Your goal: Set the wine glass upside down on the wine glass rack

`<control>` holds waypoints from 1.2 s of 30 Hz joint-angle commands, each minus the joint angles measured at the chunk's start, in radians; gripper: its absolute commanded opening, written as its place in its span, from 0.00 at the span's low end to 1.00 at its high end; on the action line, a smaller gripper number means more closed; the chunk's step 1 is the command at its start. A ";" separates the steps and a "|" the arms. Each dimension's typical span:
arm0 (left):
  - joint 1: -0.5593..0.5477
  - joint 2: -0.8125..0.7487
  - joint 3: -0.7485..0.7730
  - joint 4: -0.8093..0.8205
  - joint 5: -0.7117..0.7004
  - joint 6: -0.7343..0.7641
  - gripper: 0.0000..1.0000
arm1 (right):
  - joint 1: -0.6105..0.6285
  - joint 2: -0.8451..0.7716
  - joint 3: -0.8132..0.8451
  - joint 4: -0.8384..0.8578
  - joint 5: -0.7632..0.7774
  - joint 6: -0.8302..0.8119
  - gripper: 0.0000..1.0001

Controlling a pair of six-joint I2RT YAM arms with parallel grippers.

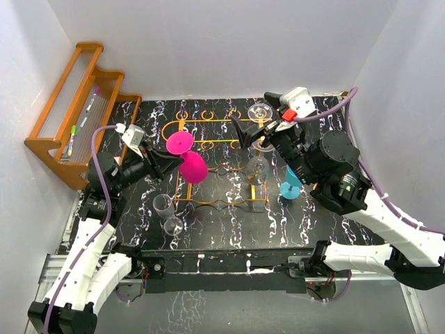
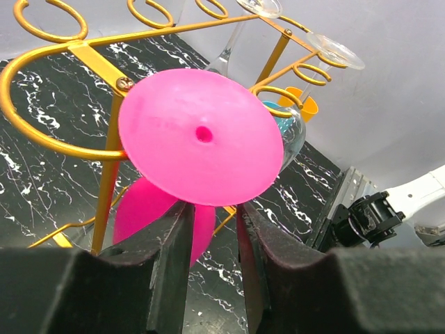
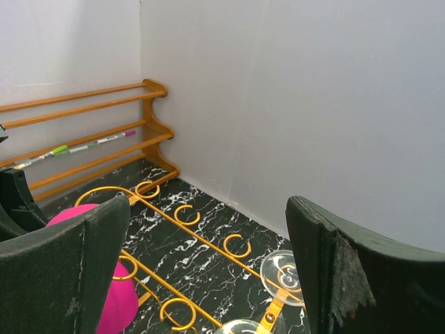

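Left gripper (image 1: 165, 163): closed on the pink wine glass (image 1: 186, 156). The fingers (image 2: 170, 257) pinch its stem between foot and bowl.
Pink wine glass, position: held off the table over the left end of the wine glass rack (image 1: 208, 161). It is tilted, with the foot toward the far side and the bowl nearer.
Pink wine glass, left wrist view: the round foot (image 2: 201, 136) faces the camera and overlaps the rack's curved end frame. The bowl lies below the frame level. Whether the stem sits in a loop cannot be told.
Right gripper (image 1: 256, 131): jaws spread wide and holding nothing. It hovers over the far right part of the rack.
Wine glass rack: gold wire, standing mid-table, with open loops (image 3: 186, 214) along its rails.
Hung clear glasses: two at the right end, feet up, one far (image 1: 259, 111) and one nearer (image 1: 263, 144). Both are just beside the right gripper.
Teal glass (image 1: 290, 186): near the rack's right end. Whether it is hung or standing cannot be told.
Loose clear glasses: two on the table (image 1: 313, 229), near left of the rack, at (image 1: 162, 204) and (image 1: 174, 225).
Wooden slatted rack (image 1: 69, 118): against the left wall, with markers (image 1: 83, 120) lying on it.
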 commanded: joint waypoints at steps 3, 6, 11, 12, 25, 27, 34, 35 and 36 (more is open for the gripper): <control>-0.003 -0.011 0.014 -0.007 -0.012 0.025 0.30 | 0.001 -0.017 0.000 0.014 -0.011 0.000 0.98; -0.003 -0.015 0.019 -0.022 -0.013 0.036 0.30 | 0.001 -0.014 0.002 0.013 -0.012 0.001 0.98; -0.004 -0.037 0.031 -0.075 -0.022 0.077 0.30 | 0.002 -0.011 0.002 0.008 0.007 0.011 0.98; -0.004 -0.042 0.038 -0.093 -0.028 0.089 0.33 | 0.001 -0.008 0.005 0.006 0.030 0.023 0.98; -0.003 -0.061 0.209 -0.468 -0.175 0.302 0.58 | -0.877 0.175 0.081 -0.481 -0.437 0.632 0.91; -0.003 -0.066 0.224 -0.504 -0.193 0.318 0.63 | -0.910 0.131 0.037 -0.466 -0.387 0.643 0.89; -0.003 -0.064 0.298 -0.652 -0.265 0.391 0.76 | -0.955 0.007 -0.074 -0.596 -0.166 0.627 0.79; -0.004 -0.063 0.312 -0.674 -0.289 0.404 0.78 | -0.959 -0.039 -0.111 -0.593 -0.148 0.615 0.74; -0.003 -0.063 0.324 -0.697 -0.325 0.410 0.80 | -0.959 -0.053 -0.121 -0.600 -0.133 0.605 0.68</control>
